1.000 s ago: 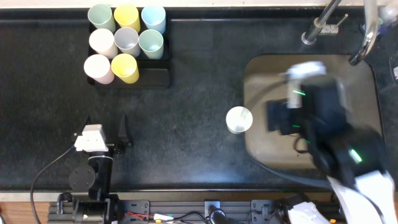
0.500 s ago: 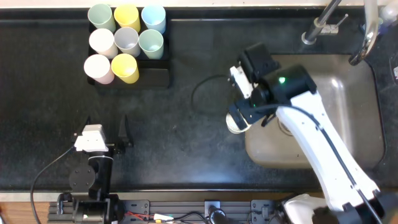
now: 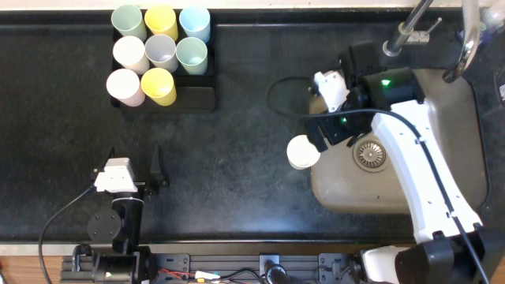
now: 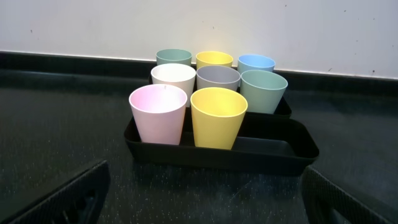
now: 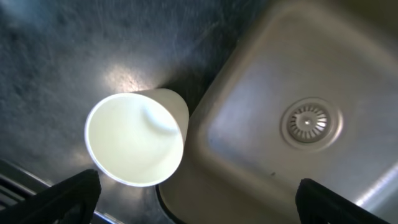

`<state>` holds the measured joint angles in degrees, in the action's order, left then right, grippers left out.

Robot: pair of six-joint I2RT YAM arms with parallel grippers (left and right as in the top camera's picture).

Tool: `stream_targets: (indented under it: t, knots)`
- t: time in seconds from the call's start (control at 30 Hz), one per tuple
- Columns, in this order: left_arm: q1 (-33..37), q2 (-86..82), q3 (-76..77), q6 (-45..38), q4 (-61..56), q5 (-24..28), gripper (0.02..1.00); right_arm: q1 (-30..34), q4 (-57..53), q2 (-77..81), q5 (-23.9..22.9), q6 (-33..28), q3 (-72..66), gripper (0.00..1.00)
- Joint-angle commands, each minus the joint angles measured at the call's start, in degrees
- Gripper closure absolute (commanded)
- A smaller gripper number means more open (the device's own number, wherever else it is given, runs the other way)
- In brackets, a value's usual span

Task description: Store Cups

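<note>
A white cup stands upright on the dark counter, right at the sink's left rim. My right gripper hangs above it, open; in the right wrist view the cup lies between the spread fingertips, nearer one of them, untouched. A black tray at the back left holds several pastel cups, with one corner slot bare. My left gripper rests open near the front left and faces the tray and its cups from a distance.
The steel sink with its drain takes up the right side, and a faucet stands behind it. A black cable loops over the counter between tray and sink.
The right arm swung from over the sink to the white cup, then drew back a little toward the faucet. The cup and the left arm stayed put.
</note>
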<state>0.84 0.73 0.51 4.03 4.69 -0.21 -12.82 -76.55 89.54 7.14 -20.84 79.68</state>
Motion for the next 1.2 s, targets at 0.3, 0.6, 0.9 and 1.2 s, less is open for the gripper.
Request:
stream_targets:
  t: [0.3,0.6,0.9,1.2]
  knots:
    - [0.07,-0.57,-0.07,-1.05,0.15,0.15,0.018,-0.42,4.17,5.05,-3.19,-1.03,-4.0,0.005]
    - [0.07,-0.57,-0.07,-1.05,0.15,0.15,0.02,-1.11,5.16,8.04,-5.68,-1.05,-4.11,0.003]
    - [0.07,-0.57,-0.07,-1.07,0.15,0.17,0.018,-3.32,6.08,9.79,-5.66,-1.01,-4.11,0.02]
    - [0.07,-0.57,-0.07,-1.05,0.15,0.15,0.018,-4.28,5.75,8.46,-3.23,4.24,-2.64,0.958]
